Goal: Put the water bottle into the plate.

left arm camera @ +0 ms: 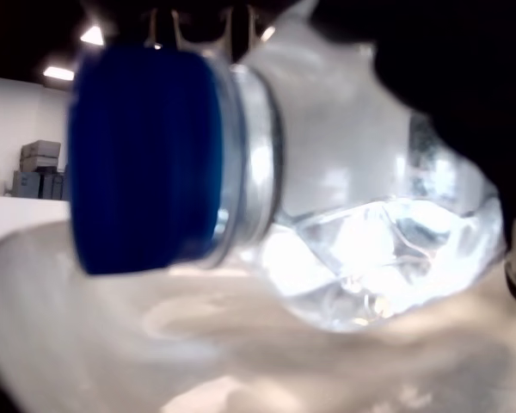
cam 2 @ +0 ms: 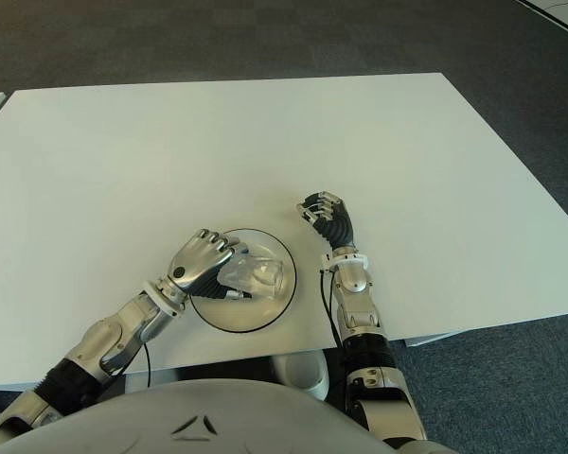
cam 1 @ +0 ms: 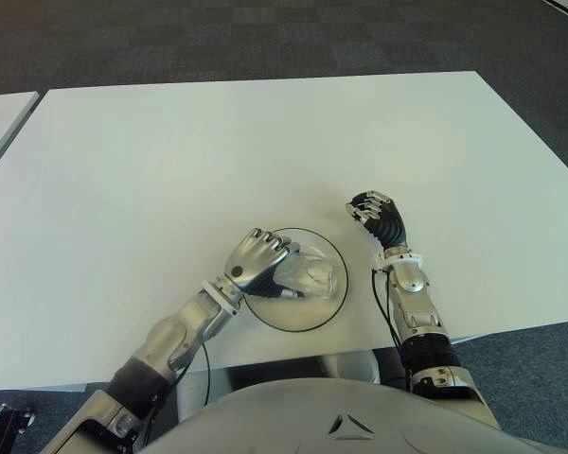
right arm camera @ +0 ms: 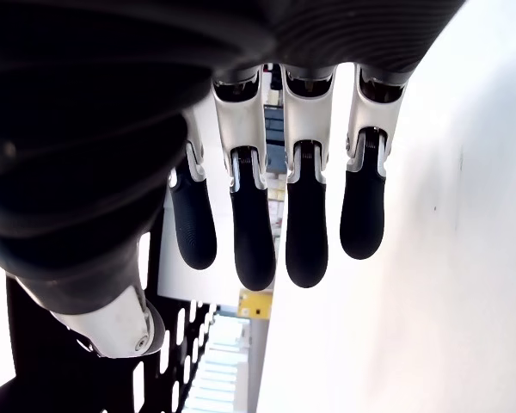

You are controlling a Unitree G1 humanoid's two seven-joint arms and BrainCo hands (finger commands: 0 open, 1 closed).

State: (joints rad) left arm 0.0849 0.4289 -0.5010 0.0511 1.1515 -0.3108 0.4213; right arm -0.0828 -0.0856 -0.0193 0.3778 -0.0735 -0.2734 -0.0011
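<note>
The left hand (cam 1: 257,257) is over the plate (cam 1: 333,301), fingers curled around the water bottle (cam 1: 308,276) and gripping it. The bottle lies on its side, clear and crumpled-looking, its body stretching to the right from the hand across the middle of the plate. Up close in the left wrist view, the blue cap (left arm camera: 146,159) sits in the left part of the frame with the transparent body beside it, and the pale surface of the plate (left arm camera: 86,344) sits right beneath the bottle; whether the bottle actually touches the plate I can't tell. The plate itself is a round, shallow dish with a dark rim, sitting at the near edge of the white desk (cam 1: 218,151), just in front of the robot's torso.

Over to the right, the right hand (cam 1: 374,213) shows just right of the plate, well clear of the bottle. Its wrist view shows the four fingers (right arm camera: 305,232) curled side by side, thumb apart, nothing between them, with the desk surface (right arm camera: 464,258) alongside. Beyond the far edge of the desk, dark carpet floor (cam 1: 265,38) runs across the scene.
</note>
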